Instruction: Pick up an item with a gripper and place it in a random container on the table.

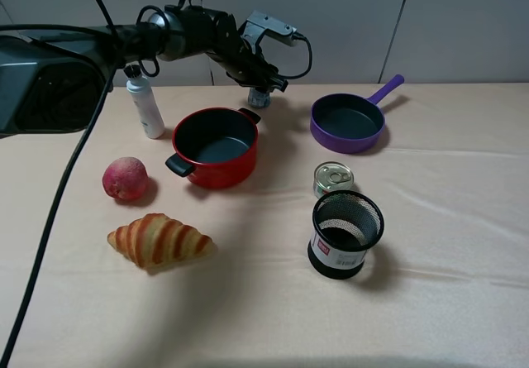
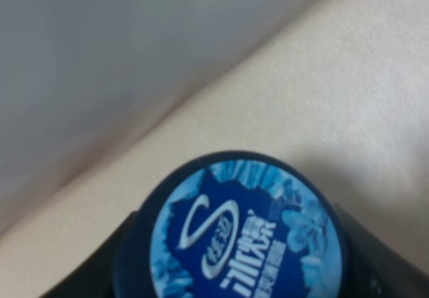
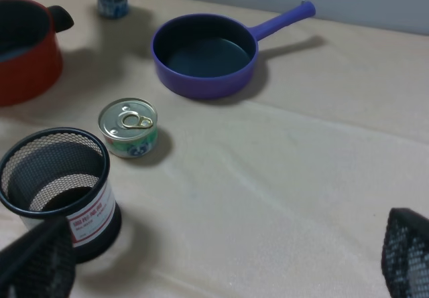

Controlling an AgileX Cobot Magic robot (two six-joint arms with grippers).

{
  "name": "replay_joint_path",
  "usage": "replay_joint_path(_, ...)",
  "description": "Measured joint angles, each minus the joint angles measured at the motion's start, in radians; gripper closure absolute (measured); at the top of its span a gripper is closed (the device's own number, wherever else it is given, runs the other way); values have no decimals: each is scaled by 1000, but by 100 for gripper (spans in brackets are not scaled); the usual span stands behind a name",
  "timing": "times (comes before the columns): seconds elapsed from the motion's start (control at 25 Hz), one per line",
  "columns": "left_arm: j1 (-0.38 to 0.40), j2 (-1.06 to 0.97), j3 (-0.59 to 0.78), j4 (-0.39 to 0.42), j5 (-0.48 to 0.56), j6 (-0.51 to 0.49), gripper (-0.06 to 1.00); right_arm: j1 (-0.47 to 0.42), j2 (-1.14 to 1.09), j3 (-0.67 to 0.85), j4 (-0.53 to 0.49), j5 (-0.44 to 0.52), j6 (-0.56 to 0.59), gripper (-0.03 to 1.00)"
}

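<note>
- The left claw (image 1: 263, 87), black and two-fingered at the end of a bulky black arm with cables, is clamped on a small clear glass jar with a dark blue lid and bluish label (image 1: 259, 97).
- In the left wrist view the jar's lid (image 2: 231, 234) fills the space between the dark fingers (image 2: 389, 271), which press in from both sides.
- The jar sits at the far side of the cream cloth-covered surface (image 1: 463, 219). Whether its base touches the cloth cannot be told.
- A red pot with black handles (image 1: 216, 165) stands just in front of the left claw.
- A purple frying pan with a long handle (image 1: 347, 140) lies to the claw's right, apart from it.
- A white bottle with a black cap (image 1: 147, 107) stands upright to the claw's left.
- A black wire-mesh cylindrical cup with a white and red label (image 1: 331, 248) stands upright well in front of the left claw, and a small silver pull-tab tin can (image 1: 333, 178) sits just behind the cup.
- A peach (image 1: 125, 178) and a croissant (image 1: 159, 240) lie in front of the claw, to its left.
- The right claw (image 3: 224, 244) is spread wide and holds nothing; the mesh cup (image 3: 87, 217) is well away from its fingers.
</note>
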Motion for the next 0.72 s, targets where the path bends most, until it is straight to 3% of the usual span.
replay_joint_path(0.72, -49, -207, 0, 8, 258, -2, 41, 0, 0, 0, 0, 0, 0, 27)
